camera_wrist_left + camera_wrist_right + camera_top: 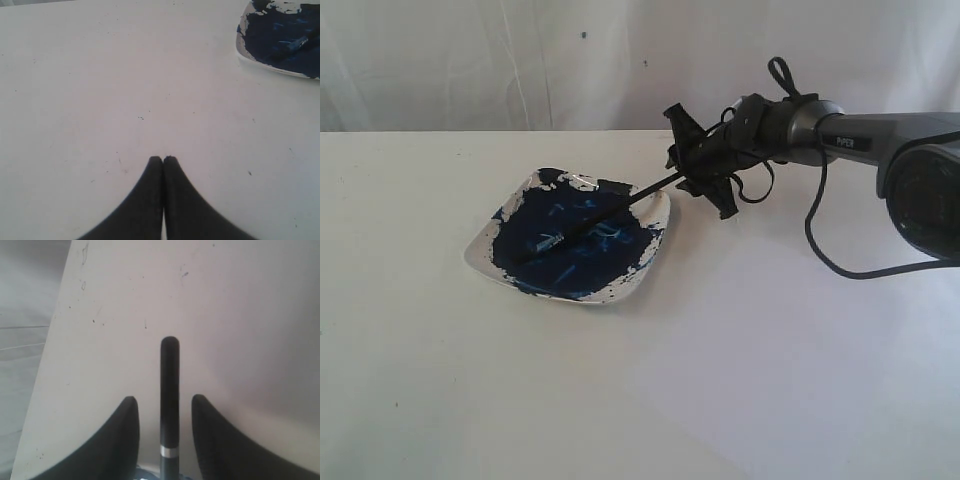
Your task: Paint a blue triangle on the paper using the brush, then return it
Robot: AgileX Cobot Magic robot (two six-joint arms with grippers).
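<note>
Exterior view: white table [440, 400] shows no paper and no blue triangle, so I can't confirm any painting is done. Blue paint dish [478, 252] sits near the far edge. Beside it the right gripper [692, 172] is released, jaws clear on both sides of the brush [590, 218] handle. The brush lies across the dish, bristles in paint. Idle left gripper [163, 160] is clenched on nothing.

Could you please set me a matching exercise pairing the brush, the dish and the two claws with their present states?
1 brush
2 dish
3 left claw
4 right claw

a shut, over the table
b smeared dark blue
c open around the brush handle
d lying across the dish

Pairs: 1-d, 2-b, 3-a, 4-c
</note>
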